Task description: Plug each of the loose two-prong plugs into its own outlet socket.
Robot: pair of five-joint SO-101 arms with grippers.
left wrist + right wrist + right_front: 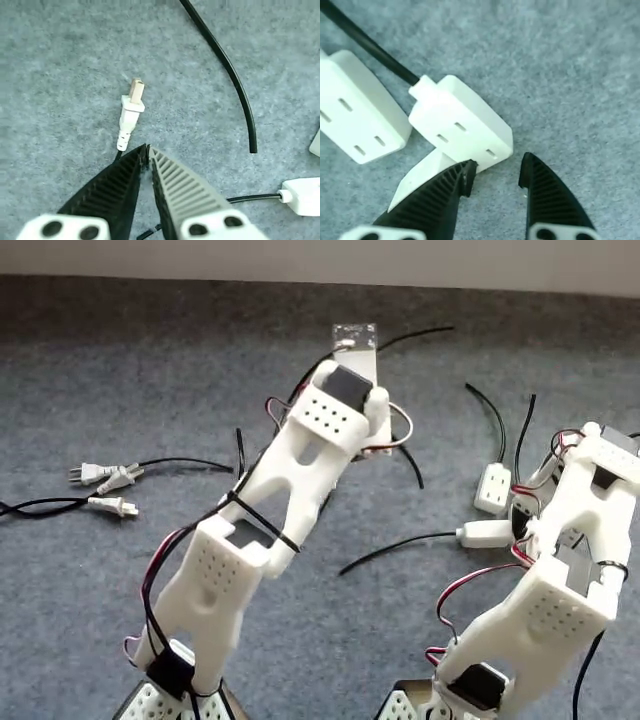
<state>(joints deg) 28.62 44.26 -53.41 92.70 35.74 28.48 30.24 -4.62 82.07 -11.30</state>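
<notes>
surface: the worktop (110, 620) is covered edge to edge in grey short-pile carpet. a pale wall (500, 255) runs along its far edge. a small shiny patch (355, 338) at the middle of the far edge is part of the left arm's hand.

left pincer (148, 150): fingers closed tip to tip, low over the carpet toward the far middle of the worktop. a white plug (131, 107) lies flat just ahead of the tips, prongs pointing away. its cord runs in beneath the tips; whether it is pinched cannot be told. a loose black cable (235, 85) lies near the plug, apart from it.

right pincer (497, 175): about half open, holding nothing, tips just short of a white socket block (462, 130) near the right edge. a second socket block (355, 117) lies just beside the first; contact cannot be told.

toward the left edge, well apart from both arms, lie a pair of plugs (100, 475) and a single plug (115, 506), all on black cords.
</notes>
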